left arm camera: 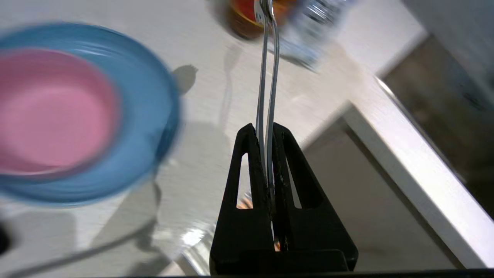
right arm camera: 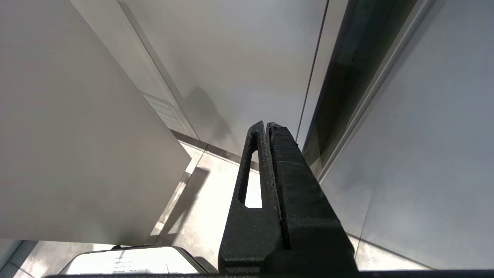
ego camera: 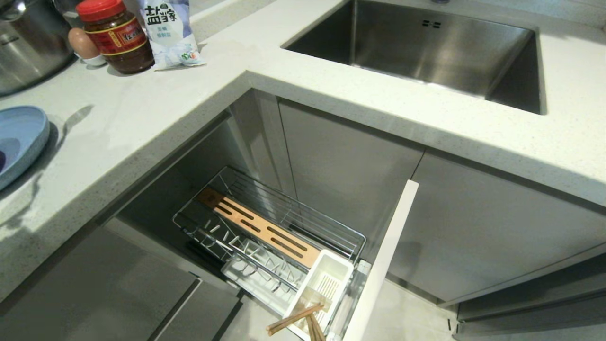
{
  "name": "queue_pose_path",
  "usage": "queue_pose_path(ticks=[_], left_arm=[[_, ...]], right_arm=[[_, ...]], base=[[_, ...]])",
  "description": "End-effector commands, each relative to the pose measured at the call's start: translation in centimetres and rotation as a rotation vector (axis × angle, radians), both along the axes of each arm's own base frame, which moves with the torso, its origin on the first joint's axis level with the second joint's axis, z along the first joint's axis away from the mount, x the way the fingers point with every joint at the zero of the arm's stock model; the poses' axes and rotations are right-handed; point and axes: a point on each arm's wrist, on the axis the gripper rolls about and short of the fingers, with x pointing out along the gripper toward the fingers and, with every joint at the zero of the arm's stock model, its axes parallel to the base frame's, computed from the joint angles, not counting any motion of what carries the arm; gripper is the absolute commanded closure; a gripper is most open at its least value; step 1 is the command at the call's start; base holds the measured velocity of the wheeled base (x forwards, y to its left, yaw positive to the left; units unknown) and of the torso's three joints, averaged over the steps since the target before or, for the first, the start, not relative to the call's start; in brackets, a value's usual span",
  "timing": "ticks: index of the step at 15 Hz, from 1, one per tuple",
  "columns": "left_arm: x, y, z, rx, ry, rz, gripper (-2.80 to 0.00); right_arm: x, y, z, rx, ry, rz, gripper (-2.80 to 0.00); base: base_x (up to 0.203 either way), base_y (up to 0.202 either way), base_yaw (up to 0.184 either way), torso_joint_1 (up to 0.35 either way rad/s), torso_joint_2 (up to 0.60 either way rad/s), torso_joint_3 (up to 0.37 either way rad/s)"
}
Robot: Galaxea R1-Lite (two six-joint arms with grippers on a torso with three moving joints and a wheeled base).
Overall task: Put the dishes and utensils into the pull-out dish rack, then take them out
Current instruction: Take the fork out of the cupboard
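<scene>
Above the counter's inner corner, in the left wrist view, the left gripper (left arm camera: 269, 133) is seen clamped on two slim silver handles (left arm camera: 268, 77); their heads are cut off at the frame edge, so fork and spoon cannot be told apart. Beside it the pink bowl (left arm camera: 50, 112) sits inside the blue plate (left arm camera: 154, 116), both blurred. On the head view only a part of the plate (ego camera: 21, 139) is shown at the countertop's (ego camera: 156, 123) left edge, and neither arm is seen. The pull-out dish rack (ego camera: 270, 232) stands extended below, chopsticks (ego camera: 296, 318) leaning in its white caddy (ego camera: 322, 284), their ends cropped. The right gripper (right arm camera: 266, 127) is pressed shut and empty beside cabinet panels (right arm camera: 231, 58).
</scene>
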Motion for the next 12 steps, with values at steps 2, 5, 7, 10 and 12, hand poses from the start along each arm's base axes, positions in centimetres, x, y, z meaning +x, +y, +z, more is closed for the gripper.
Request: queue_pose_path(ticks=[2,5,7,10,12], left_arm=[[-1.3,1.3,-0.3,0.019,-0.009,0.282,0.0],[-2.5,1.6,-1.1,0.035,0.0,0.469,0.0],[-2.8,1.7,-2.0,0.036,0.027,0.584,0.0],[-2.5,2.1,-4.8,0.02,0.123,0.72,0.0],[-1.8,2.7,-6.4,0.007,0.18,0.756,0.0]], right_arm=[[0.0,0.0,0.0,0.0,-0.005,-0.001,0.0],[0.0,0.0,0.0,0.0,-0.005,-0.002,0.0],[0.0,0.0,0.0,0.0,-0.005,0.0,0.0],[0.0,0.0,0.0,0.0,-0.005,-0.001,0.0],[0.0,0.0,0.0,0.0,-0.005,0.001,0.0]], base=[[0.0,0.0,0.0,0.0,0.0,0.0],[0.0,0.0,0.0,0.0,0.0,0.0],[0.0,0.0,0.0,0.0,0.0,0.0],[0.0,0.0,0.0,0.0,0.0,0.0],[0.0,0.0,0.0,0.0,0.0,0.0]])
